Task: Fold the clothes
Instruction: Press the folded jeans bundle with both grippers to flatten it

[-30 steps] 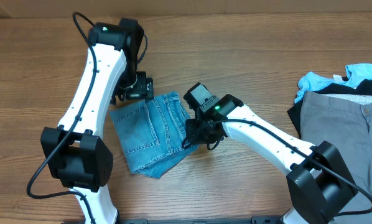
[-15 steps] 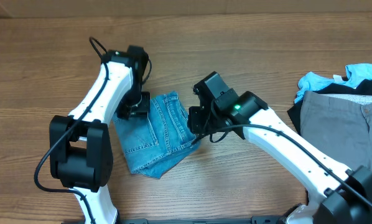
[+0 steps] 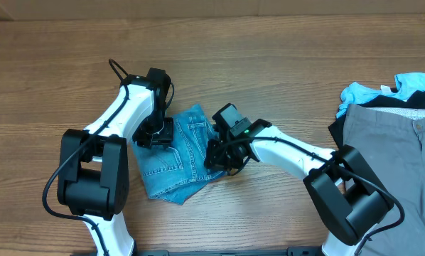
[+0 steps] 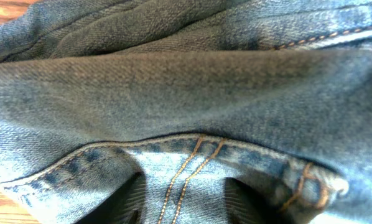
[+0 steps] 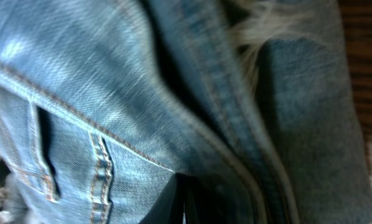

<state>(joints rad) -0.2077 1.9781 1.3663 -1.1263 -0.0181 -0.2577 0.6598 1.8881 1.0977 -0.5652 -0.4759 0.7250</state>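
a: where are the jeans?
b: the light-blue jeans [image 3: 175,153] are folded into a compact bundle, flat on the wooden table [image 3: 283,64] - left of centre. a stitched back pocket faces up.
a: left gripper?
b: the left gripper [image 3: 155,134] is down on the far-left corner of the bundle, touching the denim. its wrist view is all denim, with a seam and orange stitching running across. two dark fingers [image 4: 129,200] show at the bottom edge, set apart, with cloth across the gap. cannot tell if they pinch it.
a: right one?
b: the right gripper [image 3: 219,153] is at the bundle's right edge, pressed against the cloth. its wrist view shows folded denim layers, a belt loop and whitish frayed threads at the top. only a dark sliver of the gripper shows low in frame - the fingers are closed, but grip cannot be told.
a: anything else on the table?
b: a pile at the far right, well apart from the jeans. a grey garment [image 3: 394,142] lies on top, a sky-blue one [image 3: 369,91] pokes out on the far side, and a black one [image 3: 336,131] shows under the left edge.
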